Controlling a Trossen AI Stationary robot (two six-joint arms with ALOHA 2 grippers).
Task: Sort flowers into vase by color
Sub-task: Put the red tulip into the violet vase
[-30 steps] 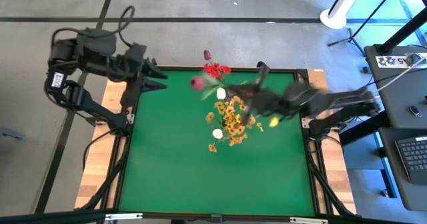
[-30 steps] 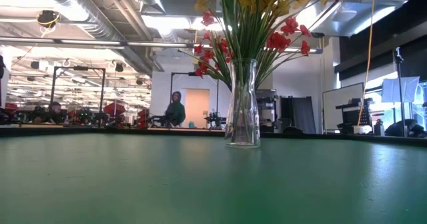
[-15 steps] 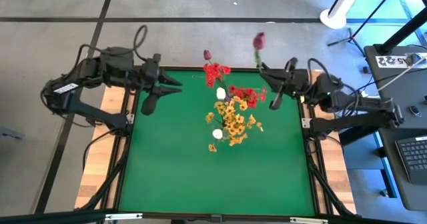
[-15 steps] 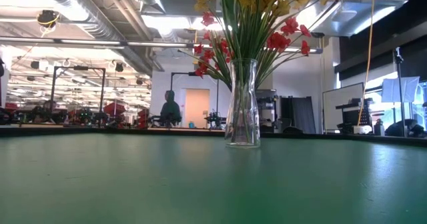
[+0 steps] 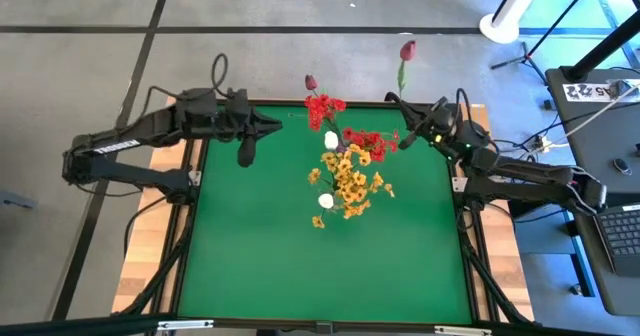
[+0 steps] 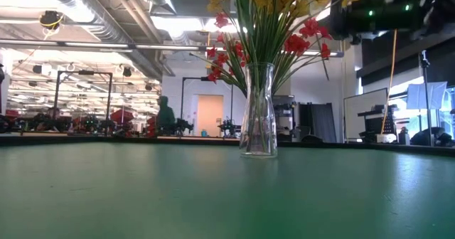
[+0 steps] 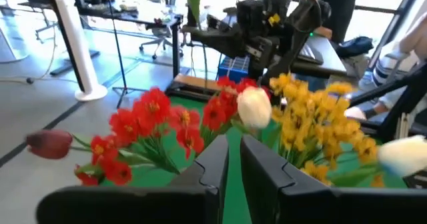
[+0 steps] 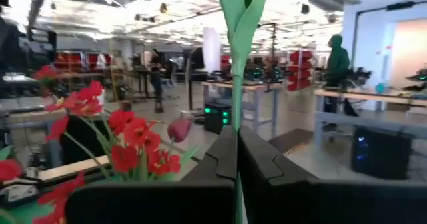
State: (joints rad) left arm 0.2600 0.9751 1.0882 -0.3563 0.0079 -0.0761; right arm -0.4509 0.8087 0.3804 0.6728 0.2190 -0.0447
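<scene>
right end effector (image 5: 399, 104) gripping maroon bud stem (image 5: 402, 76)

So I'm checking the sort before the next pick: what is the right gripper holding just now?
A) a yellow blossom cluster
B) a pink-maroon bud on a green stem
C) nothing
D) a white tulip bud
B: the right gripper is shut on the green stem of a pink-maroon bud, held at the table's far right corner, apart from the bouquet in the vase.
</scene>
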